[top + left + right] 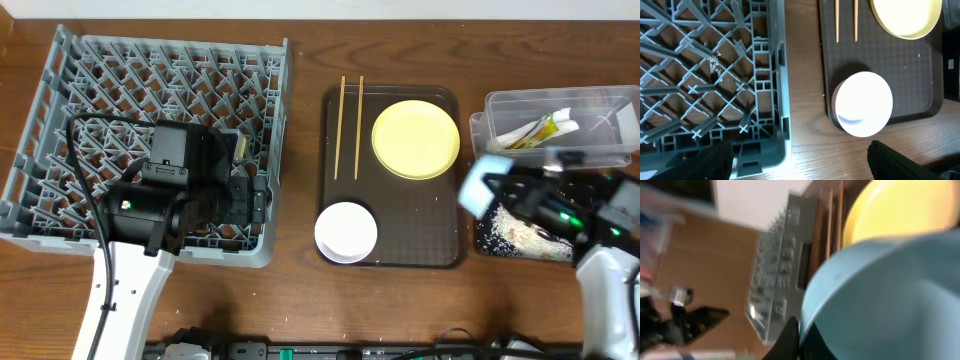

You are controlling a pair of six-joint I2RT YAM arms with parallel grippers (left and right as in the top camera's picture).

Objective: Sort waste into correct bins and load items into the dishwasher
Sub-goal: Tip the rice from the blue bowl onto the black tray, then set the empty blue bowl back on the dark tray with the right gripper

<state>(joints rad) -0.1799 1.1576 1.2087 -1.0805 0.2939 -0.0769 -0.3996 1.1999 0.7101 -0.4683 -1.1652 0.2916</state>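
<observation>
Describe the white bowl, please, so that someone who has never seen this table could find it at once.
Find the dark-brown serving tray mid-table, right of the big grey dish rack. The white bowl sits at the tray's near corner on the rack side. It is the only white thing there, smaller than the yellow plate beyond it.

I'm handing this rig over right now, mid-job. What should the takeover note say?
Left gripper: open, holding nothing, over the dish rack edge.
Right gripper: shut on the light-blue bowl rim, over the black tray.
Done: wrapper in the clear tub; rice crumbs in the black tray.
Left: load the light-blue bowl, plus the yellow plate and white bowl on the brown tray. No dishes visible in the rack yet.
</observation>
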